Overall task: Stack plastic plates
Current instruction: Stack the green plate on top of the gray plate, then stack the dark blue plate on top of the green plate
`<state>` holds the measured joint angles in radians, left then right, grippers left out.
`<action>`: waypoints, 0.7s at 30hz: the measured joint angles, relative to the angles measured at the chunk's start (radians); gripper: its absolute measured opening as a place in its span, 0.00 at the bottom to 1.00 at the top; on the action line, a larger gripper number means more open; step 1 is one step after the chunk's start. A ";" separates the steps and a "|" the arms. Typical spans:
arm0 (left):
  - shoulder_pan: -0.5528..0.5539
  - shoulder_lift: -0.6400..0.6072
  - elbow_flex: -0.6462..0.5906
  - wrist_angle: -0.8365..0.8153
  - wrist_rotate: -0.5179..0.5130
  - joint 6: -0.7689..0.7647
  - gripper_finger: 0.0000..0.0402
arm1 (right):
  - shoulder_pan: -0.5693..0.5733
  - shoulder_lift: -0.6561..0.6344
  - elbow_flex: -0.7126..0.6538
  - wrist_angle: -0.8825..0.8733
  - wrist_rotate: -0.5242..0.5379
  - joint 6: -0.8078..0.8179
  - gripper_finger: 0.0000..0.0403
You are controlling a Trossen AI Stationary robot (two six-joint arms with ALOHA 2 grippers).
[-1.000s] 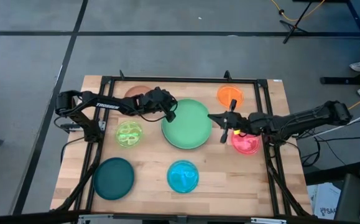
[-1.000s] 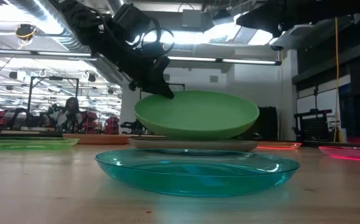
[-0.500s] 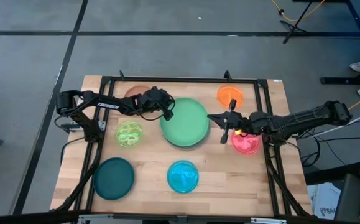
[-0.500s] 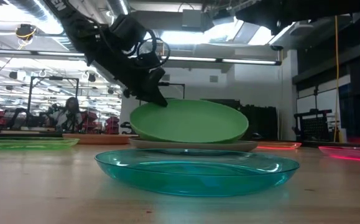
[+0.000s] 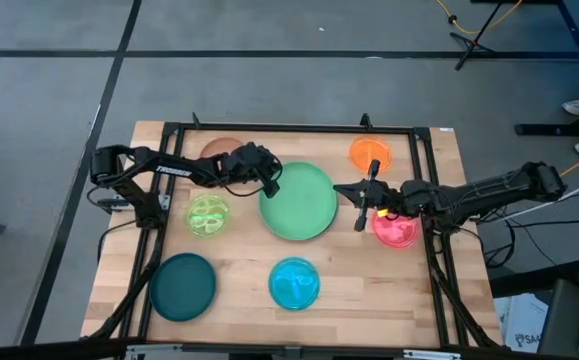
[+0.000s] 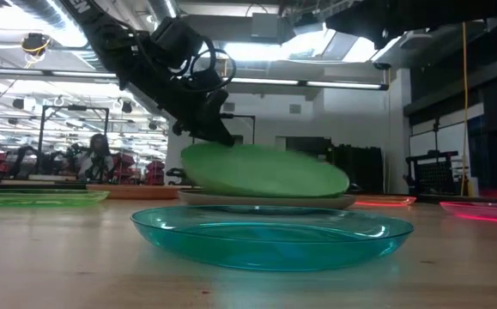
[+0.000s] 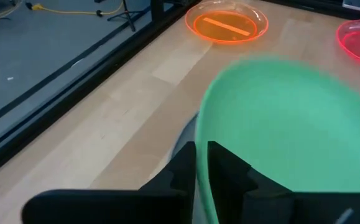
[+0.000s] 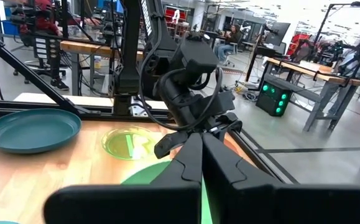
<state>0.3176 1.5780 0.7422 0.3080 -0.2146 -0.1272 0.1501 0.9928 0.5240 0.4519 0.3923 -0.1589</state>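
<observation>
The left end effector [image 5: 271, 184] is just opening at the rim of the green plate [image 5: 299, 201], which tilts low over a grey plate [image 6: 265, 199] mid-desk [image 5: 239, 260]. The right end effector [image 5: 361, 206], fingers closed and empty, hovers just beside the green plate, near the pink plate [image 5: 396, 231].

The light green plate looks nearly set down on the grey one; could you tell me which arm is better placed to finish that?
The left. Its end effector is just opening on the light green plate at the rim, tilted just above the grey plate. The right end effector hovers shut beside it, holding nothing.
</observation>
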 joint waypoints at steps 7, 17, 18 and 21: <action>0.000 0.000 0.000 0.002 -0.008 0.004 0.16 | 0.000 0.000 0.000 -0.007 0.000 -0.001 0.01; -0.018 -0.070 0.001 -0.033 -0.004 0.022 0.18 | 0.000 0.000 0.000 -0.007 0.000 -0.003 0.01; -0.026 -0.092 0.001 -0.054 -0.003 0.040 0.18 | 0.000 0.000 0.000 -0.007 0.000 -0.003 0.01; -0.057 -0.173 0.001 -0.125 -0.005 0.079 0.18 | 0.000 0.000 0.000 -0.007 0.000 -0.003 0.01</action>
<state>0.2610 1.4053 0.7429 0.1827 -0.2197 -0.0484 0.1501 0.9928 0.5240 0.4446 0.3923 -0.1619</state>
